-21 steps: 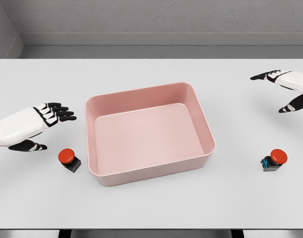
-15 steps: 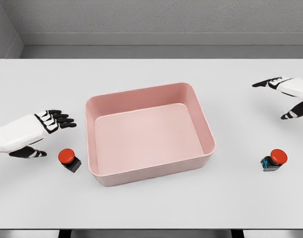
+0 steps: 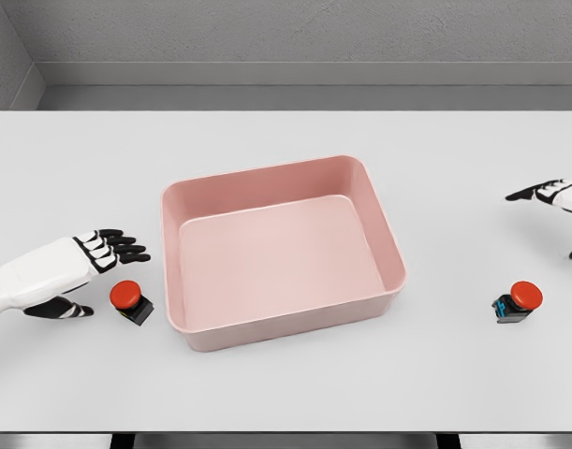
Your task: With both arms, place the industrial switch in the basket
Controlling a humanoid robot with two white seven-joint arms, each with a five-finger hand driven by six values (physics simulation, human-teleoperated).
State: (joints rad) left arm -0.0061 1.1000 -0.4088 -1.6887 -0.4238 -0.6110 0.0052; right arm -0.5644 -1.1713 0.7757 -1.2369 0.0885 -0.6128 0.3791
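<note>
Two industrial switches with red round buttons on black bodies lie on the white table. One switch [image 3: 129, 301] sits just left of the pink basket [image 3: 172, 234]. The other switch [image 3: 517, 301] is to the basket's right, apart from it. My left hand [image 3: 91, 271] hovers open just left of and above the left switch, fingers stretched toward it, thumb below. My right hand [image 3: 559, 210] shows at the right edge, above the right switch, open and partly cut off by the frame. The basket holds nothing.
The table's [image 3: 286, 393] front edge runs along the bottom. A grey wall stands behind the far edge.
My left hand has dropped and moved closer to the left switch. My right hand has drawn down and to the right, partly leaving the frame. The switches and basket have not moved.
</note>
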